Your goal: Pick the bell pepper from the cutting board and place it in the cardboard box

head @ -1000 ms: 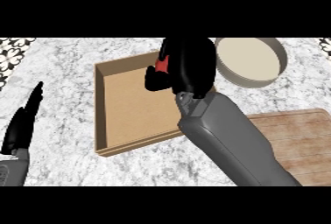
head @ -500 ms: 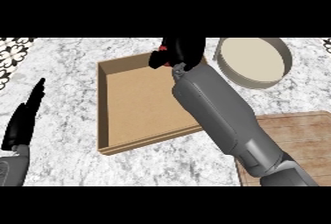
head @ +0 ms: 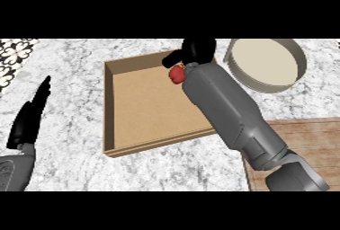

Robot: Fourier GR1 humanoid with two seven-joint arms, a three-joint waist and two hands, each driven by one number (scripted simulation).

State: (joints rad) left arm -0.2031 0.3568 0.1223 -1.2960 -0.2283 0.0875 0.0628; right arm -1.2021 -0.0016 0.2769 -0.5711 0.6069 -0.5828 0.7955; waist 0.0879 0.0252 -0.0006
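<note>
— Where's the bell pepper (head: 176, 75)?

— At the far right corner of the cardboard box (head: 146, 108), inside its walls. It shows as a small red lump just under the right hand (head: 196, 50) and against the left side of the grey forearm (head: 225, 112).

— Is the hand holding it?

— I cannot tell. The black hand hangs over the box's far right corner and its underside is hidden, so whether the pepper is held or lies on the box floor does not show.

— And the box itself?

— It is an open, shallow tray of brown card in the middle of the marble counter (head: 73, 90), slightly skewed to the counter's edges. The rest of its floor is bare.

— The cutting board?

— The wooden cutting board (head: 312, 139) is at the counter's near right corner, and the forearm crosses its left part.

— Anything else?

— A round, pale bowl (head: 266, 60) with a grey wall stands near the far right corner, just beside the box. The left hand (head: 28, 119) rests by the left edge with its fingers straight and pointing up, holding nothing.
</note>
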